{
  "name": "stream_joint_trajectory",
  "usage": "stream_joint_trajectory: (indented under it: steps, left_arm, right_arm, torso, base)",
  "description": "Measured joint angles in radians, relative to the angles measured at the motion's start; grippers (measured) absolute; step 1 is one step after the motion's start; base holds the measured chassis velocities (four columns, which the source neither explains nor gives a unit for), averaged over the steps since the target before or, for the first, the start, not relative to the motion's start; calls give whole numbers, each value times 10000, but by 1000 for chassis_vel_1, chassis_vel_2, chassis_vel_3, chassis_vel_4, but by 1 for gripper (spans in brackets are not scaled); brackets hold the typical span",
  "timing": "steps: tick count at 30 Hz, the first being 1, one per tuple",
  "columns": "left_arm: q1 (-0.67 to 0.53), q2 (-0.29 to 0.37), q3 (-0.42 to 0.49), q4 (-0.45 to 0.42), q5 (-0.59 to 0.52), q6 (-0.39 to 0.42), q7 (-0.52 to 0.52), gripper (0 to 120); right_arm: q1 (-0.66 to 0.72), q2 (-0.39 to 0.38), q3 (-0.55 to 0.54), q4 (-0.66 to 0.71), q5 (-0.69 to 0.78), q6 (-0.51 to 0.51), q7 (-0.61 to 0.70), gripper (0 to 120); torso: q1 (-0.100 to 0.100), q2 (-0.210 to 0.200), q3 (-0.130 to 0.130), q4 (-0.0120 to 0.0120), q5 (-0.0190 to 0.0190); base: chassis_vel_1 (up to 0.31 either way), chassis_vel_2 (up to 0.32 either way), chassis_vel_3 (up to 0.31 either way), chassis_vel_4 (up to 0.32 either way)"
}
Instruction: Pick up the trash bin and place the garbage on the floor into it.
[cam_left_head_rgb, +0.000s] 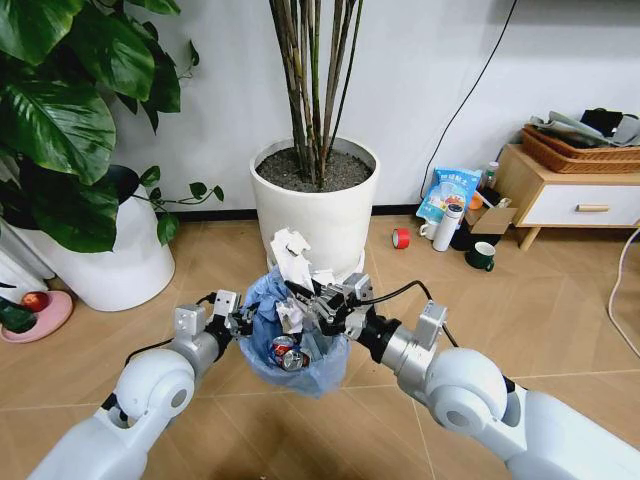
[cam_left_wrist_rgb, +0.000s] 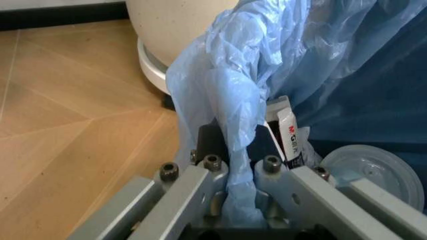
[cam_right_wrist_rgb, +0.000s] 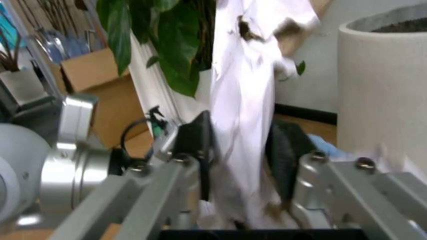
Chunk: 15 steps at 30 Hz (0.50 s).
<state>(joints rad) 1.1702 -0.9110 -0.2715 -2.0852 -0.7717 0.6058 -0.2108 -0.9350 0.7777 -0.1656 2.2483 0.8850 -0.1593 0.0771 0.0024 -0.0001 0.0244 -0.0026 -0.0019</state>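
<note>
Head view, lower centre: my left gripper (cam_left_head_rgb: 243, 322) clamps the trash bin (cam_left_head_rgb: 290, 350), already holding litter; my right gripper (cam_left_head_rgb: 312, 303) grips crumpled white paper (cam_left_head_rgb: 292, 262) above it, unreleased.

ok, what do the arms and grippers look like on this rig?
Both arms are glossy white with rounded shells and silver metal wrists. The left gripper and right gripper have grey aluminium finger links with hex bolts and black pads. Black cables loop along each wrist.

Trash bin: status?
Left gripper shut on trash bin liner. Right gripper opening around crumpled white paper over bin. Nothing blocking.
</note>
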Motion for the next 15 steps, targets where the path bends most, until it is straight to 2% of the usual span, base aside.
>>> stream_joint_trajectory:
  steps: [2,9,10,14,15]
  left_arm:
    - [-8,1,-3,12,-3,-1,0,0]
    - [-51,-18,15,35,-9,-4,16,0]
    - [-51,-18,15,35,-9,-4,16,0]
    - [-58,14,1,32,-20,-9,43,0]
    - [-58,14,1,32,-20,-9,43,0]
  right_arm:
    - [-35,-25,1,-8,-56,5,6,35]
    - [-105,-76,1,-101,-237,14,23,64]
    - [-105,-76,1,-101,-237,14,23,64]
    - [-84,-68,4,-115,-276,13,22,84]
    - [-84,-68,4,-115,-276,13,22,84]
  torso:
    - [0,0,0,0,0]
    - [0,0,0,0,0]
    - [0,0,0,0,0]
    - [0,0,0,0,0]
    - [0,0,0,0,0]
  base:
    - [0,0,0,0]
    - [0,0,0,0]
    - [0,0,0,0]
    - [0,0,0,0]
    - [0,0,0,0]
